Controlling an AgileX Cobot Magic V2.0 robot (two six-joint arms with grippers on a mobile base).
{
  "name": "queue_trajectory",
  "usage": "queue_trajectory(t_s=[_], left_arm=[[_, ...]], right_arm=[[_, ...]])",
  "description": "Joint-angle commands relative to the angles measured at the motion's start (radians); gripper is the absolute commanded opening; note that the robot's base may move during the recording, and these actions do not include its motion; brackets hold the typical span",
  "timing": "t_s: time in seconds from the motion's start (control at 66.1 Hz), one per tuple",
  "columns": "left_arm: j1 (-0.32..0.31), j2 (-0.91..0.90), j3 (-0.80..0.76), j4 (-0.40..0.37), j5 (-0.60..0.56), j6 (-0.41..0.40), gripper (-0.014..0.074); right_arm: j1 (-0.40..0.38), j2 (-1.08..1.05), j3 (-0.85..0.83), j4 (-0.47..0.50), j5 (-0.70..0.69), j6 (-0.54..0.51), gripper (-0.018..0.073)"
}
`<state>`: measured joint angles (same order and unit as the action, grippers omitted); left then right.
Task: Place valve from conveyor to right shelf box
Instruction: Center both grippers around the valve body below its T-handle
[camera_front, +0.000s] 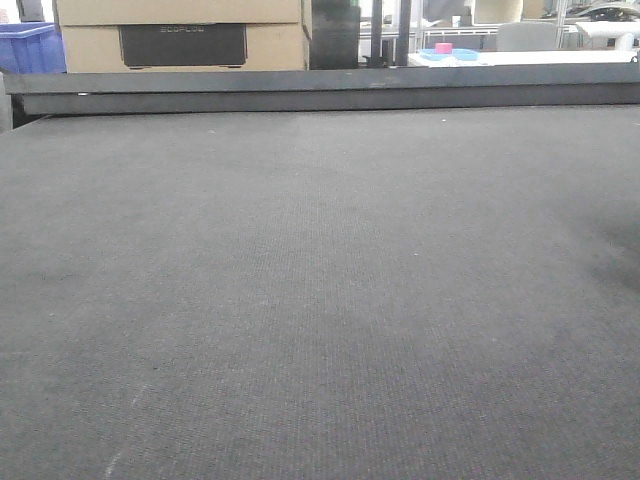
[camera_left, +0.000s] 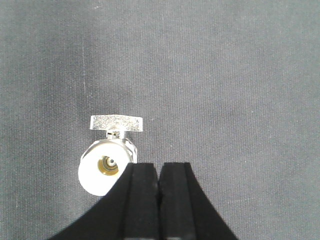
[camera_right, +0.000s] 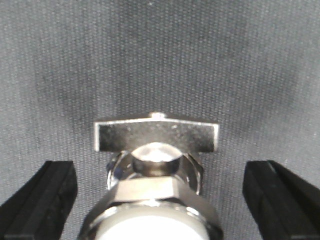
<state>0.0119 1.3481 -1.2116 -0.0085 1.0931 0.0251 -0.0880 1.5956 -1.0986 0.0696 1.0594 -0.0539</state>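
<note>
Right gripper (camera_right: 160, 169): released, jaws spread wide. One black finger (camera_right: 42, 197) is at the left edge of the right wrist view and the other is at the right edge. The valve (camera_right: 156, 137) lies between them on the conveyor (camera_front: 320, 300), with bare belt showing on both sides, so neither finger touches it.

Valve, right wrist view: bright, polished metal. It has a flat bar handle across the top, a rounded stem under that, then a hexagonal nut. A pale, whitish end sits nearest the lens and is out of focus.

Left gripper (camera_left: 160, 167): clenched, with the two black pads pressed together and nothing between them. A valve (camera_left: 111, 157) rests on the belt just beside the left pad, up and to its left. Its round white end faces the camera, with a brass-coloured bore in the middle and the flat handle above. I cannot tell whether it touches the pad, or whether this is the same piece the right wrist sees.

Belt: dark grey, matte, with a fine woven grain and a few pale specks. Nothing lies between the right fingers and the valve.

Front view: neither the valve nor the arms are in frame. The dark rail (camera_front: 320, 90) runs along the far edge. Behind it are cardboard boxes (camera_front: 180, 20), a blue bin (camera_front: 30, 48) on the left, and a small pink object (camera_front: 444, 48) on a blue tray (camera_front: 462, 55) on the right.
</note>
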Motion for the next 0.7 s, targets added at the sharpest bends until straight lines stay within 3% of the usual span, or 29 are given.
queue_trajectory(t_s=[0.0,0.076,0.257,0.318,0.454,0.544,0.681], left_arm=[[0.005,-0.003,-0.010,-0.011,0.003,-0.003,-0.0111],[0.005,-0.003,-0.010,-0.011,0.003,-0.003,-0.0111],[0.005,-0.003,-0.010,-0.013,0.021,-0.009,-0.0111],[0.013,-0.003,-0.014,-0.016,0.062,-0.045,-0.0111],[0.063,0.010,-0.047,-0.045,0.128,-0.045,-0.0111],[0.090,0.020,-0.051,-0.032,0.126,-0.009,-0.0111],[0.094,0.049,-0.057,-0.030,0.109,0.109,-0.0091]], right_arm=[[0.003,-0.001,0.004,-0.005,0.000,0.004,0.0483],[0.003,-0.001,0.004,-0.005,0.004,0.004,0.0361],[0.003,-0.003,0.004,-0.005,0.040,0.004,-0.0169],[0.003,-0.012,0.002,-0.005,0.055,0.004,-0.0160],[0.003,-0.065,-0.029,-0.005,0.085,0.004,-0.0160],[0.003,-0.113,-0.051,-0.005,0.087,0.004,-0.0162],[0.003,-0.173,-0.075,-0.005,0.072,0.004,-0.0162]])
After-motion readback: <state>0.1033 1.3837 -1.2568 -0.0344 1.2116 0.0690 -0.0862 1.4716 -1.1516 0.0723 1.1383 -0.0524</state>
